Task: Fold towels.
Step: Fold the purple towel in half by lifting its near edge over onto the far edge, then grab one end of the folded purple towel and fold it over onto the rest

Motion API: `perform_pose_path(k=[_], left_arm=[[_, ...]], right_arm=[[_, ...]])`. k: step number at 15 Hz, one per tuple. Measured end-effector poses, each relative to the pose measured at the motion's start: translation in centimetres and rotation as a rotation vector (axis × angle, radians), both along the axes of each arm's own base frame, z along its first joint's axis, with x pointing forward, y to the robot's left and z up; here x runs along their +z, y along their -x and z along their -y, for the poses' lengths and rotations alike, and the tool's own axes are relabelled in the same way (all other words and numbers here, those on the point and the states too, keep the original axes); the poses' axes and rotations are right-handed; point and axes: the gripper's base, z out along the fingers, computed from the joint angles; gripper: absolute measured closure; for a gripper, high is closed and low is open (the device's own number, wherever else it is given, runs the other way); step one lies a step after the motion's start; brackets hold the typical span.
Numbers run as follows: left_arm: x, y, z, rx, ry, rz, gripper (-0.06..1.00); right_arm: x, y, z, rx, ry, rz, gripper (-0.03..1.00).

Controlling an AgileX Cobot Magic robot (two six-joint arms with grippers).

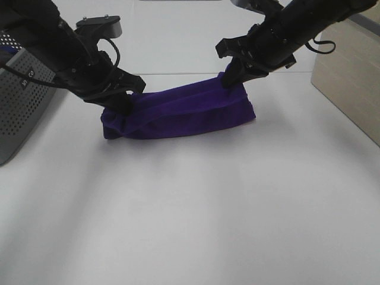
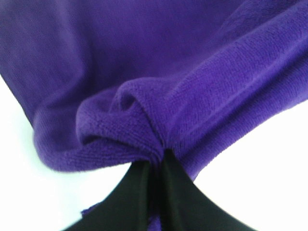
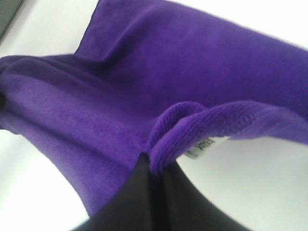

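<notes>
1. I saw the purple towel (image 1: 184,113) on the white table (image 1: 190,214), toward the far side, folded into a long band and sagging between both arms.
2. Left gripper (image 1: 123,102) was pinched tight on the towel's left end. The left wrist view showed bunched hem caught between the black fingers (image 2: 139,192).
3. Right gripper (image 1: 230,78) was clamped on the towel's far right corner, which was held a bit off the table.
4. White tag (image 3: 206,146) sat on the hem just beside the right fingers.
5. Grey perforated basket (image 1: 24,101) stood at the left edge, apart from the towel. A light wooden panel (image 1: 350,77) stood at the right edge.
</notes>
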Motion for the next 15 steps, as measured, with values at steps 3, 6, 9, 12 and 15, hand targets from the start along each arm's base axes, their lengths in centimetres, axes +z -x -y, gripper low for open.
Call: perform_pose_path(k=[3, 6, 9, 12, 15], left_arm=[[-1.8, -4.5, -0.1, 0.018, -0.039, 0.079, 0.93], [-3.6, -7.4, -0.5, 0.043, -0.039, 0.086, 0.93], [-5.7, -8.6, -0.3, 0.042, -0.050, 0.068, 0.92], [-6.3, -8.8, -0.2, 0.042, -0.054, 0.063, 0.85], [-6.7, -9.0, -0.7, 0.049, -0.072, 0.069, 0.50]], right_arm=[[-2.6, -5.2, -1.1, -0.021, 0.021, 0.037, 0.94], [-5.3, -6.8, -1.5, -0.042, 0.034, 0.013, 0.94], [-7.3, -8.0, -1.6, -0.056, 0.047, 0.012, 0.94], [-8.3, -8.3, -1.6, -0.071, 0.050, 0.008, 0.91], [-8.5, -8.4, -1.3, -0.095, 0.066, 0.001, 0.57]])
